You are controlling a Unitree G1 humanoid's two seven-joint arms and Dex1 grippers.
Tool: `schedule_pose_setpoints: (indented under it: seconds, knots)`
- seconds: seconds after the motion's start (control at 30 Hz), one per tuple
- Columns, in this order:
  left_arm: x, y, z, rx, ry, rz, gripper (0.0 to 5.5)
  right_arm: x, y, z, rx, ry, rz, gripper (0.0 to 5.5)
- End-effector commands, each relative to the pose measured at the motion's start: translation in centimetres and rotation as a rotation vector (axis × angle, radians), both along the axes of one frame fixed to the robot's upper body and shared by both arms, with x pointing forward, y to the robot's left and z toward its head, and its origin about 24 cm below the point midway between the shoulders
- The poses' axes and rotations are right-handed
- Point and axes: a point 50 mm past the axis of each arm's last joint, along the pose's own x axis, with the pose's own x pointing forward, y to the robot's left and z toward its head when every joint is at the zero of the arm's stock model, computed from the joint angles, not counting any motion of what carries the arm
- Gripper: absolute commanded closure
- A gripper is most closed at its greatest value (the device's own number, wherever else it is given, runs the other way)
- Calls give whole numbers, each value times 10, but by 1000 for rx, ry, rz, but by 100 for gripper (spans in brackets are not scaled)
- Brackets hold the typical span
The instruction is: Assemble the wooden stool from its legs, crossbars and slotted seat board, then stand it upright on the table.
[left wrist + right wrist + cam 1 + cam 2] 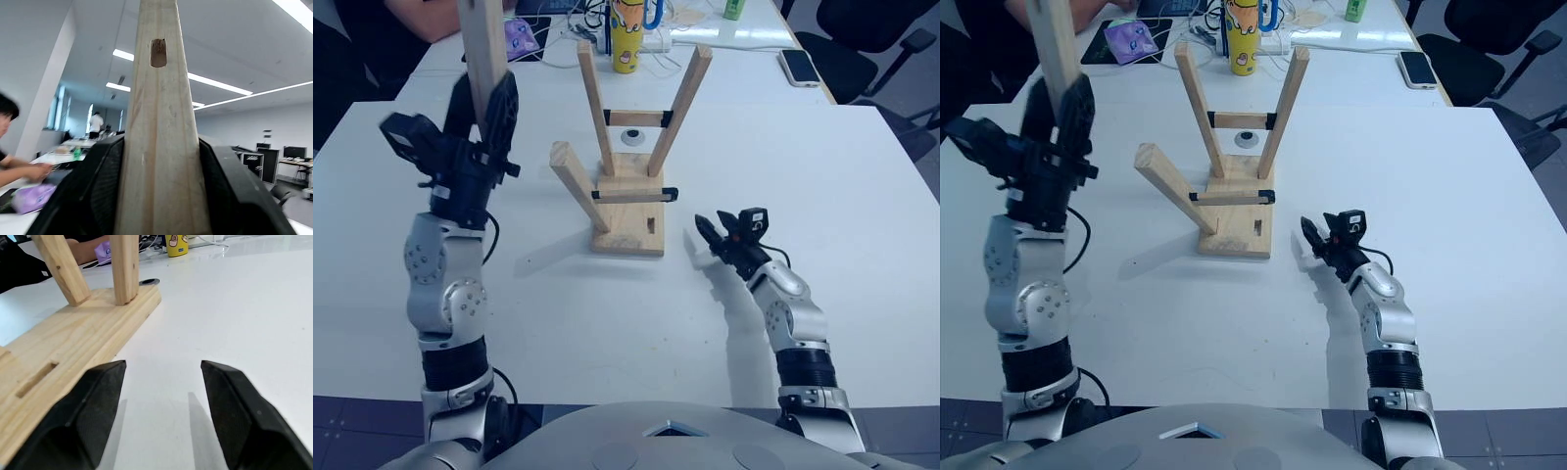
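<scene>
a slotted seat board point(626, 238) lies upside down mid-desk point(862, 215). three legs point(595, 98) rise from it, two joined by a crossbar, the third bearing another with its right end free. one slot point(651, 225) near its right edge looks empty. the fourth leg point(481, 44) stands upright, raised at the left, clenched in the left jaws. the right jaws rest released on the desk just beside the board. likely best: steady the board, then lower the leg square into the slot.
</scene>
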Motion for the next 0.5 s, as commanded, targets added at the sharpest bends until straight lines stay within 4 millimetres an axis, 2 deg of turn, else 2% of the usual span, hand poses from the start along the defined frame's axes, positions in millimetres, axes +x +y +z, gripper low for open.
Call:
schedule_pose_setpoints:
  seconds: [0.03,0.13,0.27,0.43,0.5]
  knots:
    - [-11,-5,43,41,-92,-168,342,4,-11,-2,0,13,-54,263]
    - [-24,-25,44,103,-26,-391,342,6,-14,0,18,-33,-42,263]
    - [-49,-64,17,178,150,-706,342,5,-23,11,131,-48,52,263]
    - [-56,-76,-17,222,304,-813,342,2,-46,26,134,-45,185,263]
    - [-56,-76,-30,239,353,-846,342,-6,-59,32,173,14,280,238]
